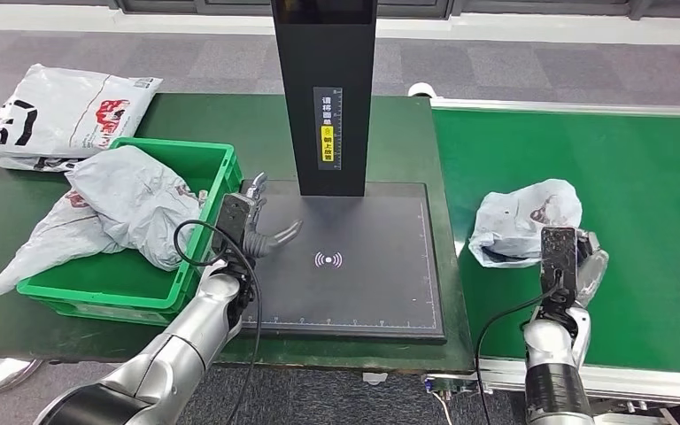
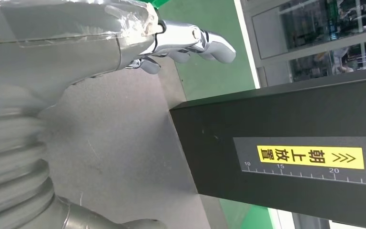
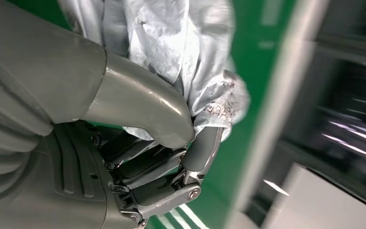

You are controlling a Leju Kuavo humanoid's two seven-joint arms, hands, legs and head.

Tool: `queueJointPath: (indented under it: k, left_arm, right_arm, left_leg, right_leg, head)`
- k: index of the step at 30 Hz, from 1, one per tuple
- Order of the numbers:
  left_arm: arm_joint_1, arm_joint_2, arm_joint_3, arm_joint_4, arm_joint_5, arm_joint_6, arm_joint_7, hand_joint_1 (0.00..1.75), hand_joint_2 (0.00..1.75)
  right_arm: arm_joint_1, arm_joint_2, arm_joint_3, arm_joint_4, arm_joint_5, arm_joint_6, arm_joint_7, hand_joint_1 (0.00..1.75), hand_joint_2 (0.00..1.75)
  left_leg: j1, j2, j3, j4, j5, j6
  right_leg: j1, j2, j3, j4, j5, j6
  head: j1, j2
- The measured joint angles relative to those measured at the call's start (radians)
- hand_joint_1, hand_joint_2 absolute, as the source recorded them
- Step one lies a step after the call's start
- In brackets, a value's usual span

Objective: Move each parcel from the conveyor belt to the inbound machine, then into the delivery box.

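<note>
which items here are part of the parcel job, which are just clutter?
Job:
- crumpled grey plastic parcel above green conveyor belt, at the right hand
- black inbound machine
- green plastic delivery box holding grey bags

Lying about:
- white printed bag on the table

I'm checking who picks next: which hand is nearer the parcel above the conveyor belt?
Right. The right hand is at the grey parcel, fingers against it; the left hand hovers over the scanner pad.

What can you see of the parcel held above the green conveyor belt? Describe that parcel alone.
The parcel is a crumpled grey-white plastic mailer bag with dark and red print. It hangs from the right hand above the conveyor belt, near the belt's edge beside the black scanner plate. The right hand is at its near end; in the right wrist view its fingers close on the plastic.
</note>
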Motion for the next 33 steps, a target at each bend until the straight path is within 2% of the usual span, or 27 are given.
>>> queueJointPath:
  k: [4,8,13,17,23,28,33]
  left_arm:
    - [0.0,-0.001,0.0,0.0,-0.005,0.0,-0.006,0.0,1.75]
    - [0.0,-0.005,0.0,0.001,-0.007,0.0,-0.008,0.0,1.75]
    - [-0.012,-0.01,0.0,0.005,-0.007,-0.001,-0.015,0.0,1.75]
    - [-0.031,-0.016,0.0,0.014,-0.006,-0.002,-0.014,0.0,1.75]
    - [-0.036,-0.016,0.0,0.022,-0.005,-0.002,-0.014,0.0,1.75]
    - [-0.043,-0.017,0.0,0.028,-0.004,-0.002,-0.012,0.0,1.75]
    - [-0.053,-0.018,0.0,0.034,-0.003,-0.004,-0.01,0.0,1.75]
  right_arm:
    - [0.041,0.005,0.105,-0.154,-0.03,-0.049,-0.035,1.75,1.75]
    - [0.049,0.013,0.173,-0.238,-0.023,-0.067,-0.038,1.75,1.75]
    - [0.033,0.025,0.296,-0.264,0.011,0.065,0.012,1.75,1.75]
    - [0.019,0.033,0.396,-0.265,0.017,0.066,0.038,1.75,1.75]
    - [0.011,0.033,0.445,-0.265,0.005,0.059,0.042,1.75,1.75]
    - [0.002,0.033,0.491,-0.265,0.021,0.123,0.068,1.75,1.75]
    - [-0.004,0.036,0.537,-0.265,0.029,0.134,0.076,1.75,1.75]
  left_leg:
    - [0.0,0.0,-0.001,0.0,0.0,0.0]
    - [0.0,0.0,-0.001,0.0,0.0,0.0]
    - [0.0,0.003,-0.001,0.0,0.0,0.0]
    - [0.0,-0.001,-0.002,0.0,0.001,-0.001]
    - [0.0,-0.001,-0.003,0.0,0.001,-0.002]
    - [0.0,0.0,-0.003,0.0,0.001,-0.002]
    - [0.0,-0.001,-0.003,0.0,0.001,-0.002]
  right_leg:
    - [0.0,0.0,-0.002,0.0,0.0,0.0]
    - [0.0,0.0,-0.002,0.0,0.0,0.0]
    - [0.0,0.002,-0.003,0.001,0.0,0.0]
    - [0.0,-0.001,-0.004,0.002,0.0,-0.001]
    - [-0.001,-0.001,-0.004,0.002,0.0,-0.001]
    - [0.0,-0.001,-0.005,0.002,0.0,-0.001]
    - [0.0,-0.001,-0.005,0.003,0.0,-0.001]
  head:
    - [0.0,0.0]
    - [0.0,0.0]
    - [0.0,0.0]
    - [0.0,0.0]
    - [0.0,0.0]
    - [0.0,0.0]
    - [0.0,0.0]
